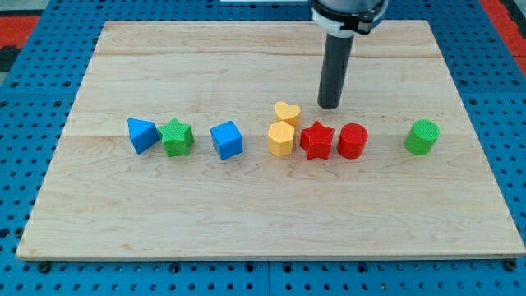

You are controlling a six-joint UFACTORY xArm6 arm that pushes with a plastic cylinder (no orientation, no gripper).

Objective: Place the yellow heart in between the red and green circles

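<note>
Blocks sit in one loose row across the middle of the wooden counter [246, 214], with bare board at the view's bottom, nearest the camera. From the view's left, the row runs: a blue triangle [141, 134] touching a green star [177, 137], then a blue cube [227, 140] a little apart, then a yellow hexagon [281, 139], a red star [316, 141] and the red circle [352, 141] packed close together. The green circle [422, 136] stands well apart at the view's right, so an open gap lies between it and the red circle, and that gap is where the task's block belongs.

Just behind the row, toward the view's top, the yellow heart [287, 113] rests against the upper edge of the yellow hexagon. It is on the wrong side of the red star and red circle, so I judge it must travel to the view's right, passing behind those two, and then come down into the gap.

Farther back, my tip [329, 106] stands to the right of the heart, near it but not touching, and behind the red star. That side suits no rightward push; I would judge the tip needs to get round to the heart's left first. There is no pincer on this arm, so nothing is grasped or released.
</note>
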